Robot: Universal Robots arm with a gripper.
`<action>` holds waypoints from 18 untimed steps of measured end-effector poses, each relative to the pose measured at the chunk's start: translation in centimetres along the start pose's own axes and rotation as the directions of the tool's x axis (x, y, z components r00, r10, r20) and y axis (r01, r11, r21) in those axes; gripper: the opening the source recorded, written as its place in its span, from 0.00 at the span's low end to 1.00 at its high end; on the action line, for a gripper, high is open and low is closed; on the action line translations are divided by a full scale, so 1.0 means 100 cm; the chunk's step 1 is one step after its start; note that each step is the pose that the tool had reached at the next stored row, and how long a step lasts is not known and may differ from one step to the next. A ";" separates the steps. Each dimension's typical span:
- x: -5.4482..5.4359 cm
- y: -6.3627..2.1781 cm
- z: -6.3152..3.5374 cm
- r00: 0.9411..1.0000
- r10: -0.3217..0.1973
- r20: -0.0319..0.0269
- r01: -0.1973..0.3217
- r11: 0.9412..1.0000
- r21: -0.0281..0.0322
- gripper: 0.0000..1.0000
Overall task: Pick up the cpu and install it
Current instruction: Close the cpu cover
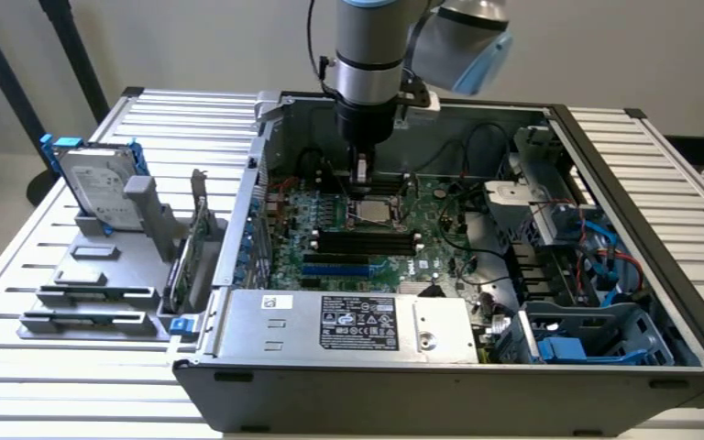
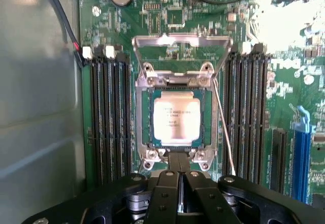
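The cpu (image 2: 176, 117), a small square chip with a silvery top, lies flat in the motherboard socket (image 2: 143, 132). The socket's metal load frame (image 2: 180, 41) stands swung open beyond it. My gripper (image 2: 178, 159) is shut, its black fingers pressed together with nothing between them, and its tip sits at the socket's edge just beside the chip. In the exterior view the gripper (image 1: 362, 186) hangs straight down inside the open computer case, close above the cpu (image 1: 372, 211).
Black memory slots (image 2: 109, 117) flank the socket on both sides, and a blue expansion slot (image 2: 302, 153) lies further off. A silver hard drive in a blue bracket (image 1: 95, 188) stands on a grey rack outside the case. A metal power supply box (image 1: 346, 321) and cables (image 1: 597, 247) crowd the case.
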State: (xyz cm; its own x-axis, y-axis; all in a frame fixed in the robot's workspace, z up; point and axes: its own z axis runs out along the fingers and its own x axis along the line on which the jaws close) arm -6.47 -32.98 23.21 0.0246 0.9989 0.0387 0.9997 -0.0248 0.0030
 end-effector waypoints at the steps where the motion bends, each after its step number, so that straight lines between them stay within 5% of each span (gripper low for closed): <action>1: 0.000 0.0046 -0.0020 1.000 0.000 -0.001 0.000 1.000 0.000 0.11; 14: -0.001 0.0620 -0.0459 1.000 0.000 -0.015 0.000 1.000 0.001 0.11; 18: -0.001 0.0746 -0.0502 1.000 0.000 -0.019 0.000 1.000 0.001 0.11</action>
State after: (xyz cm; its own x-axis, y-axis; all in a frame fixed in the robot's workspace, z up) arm 0.96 -33.49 28.23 0.0245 0.9980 0.0578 0.9997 -0.0247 0.0023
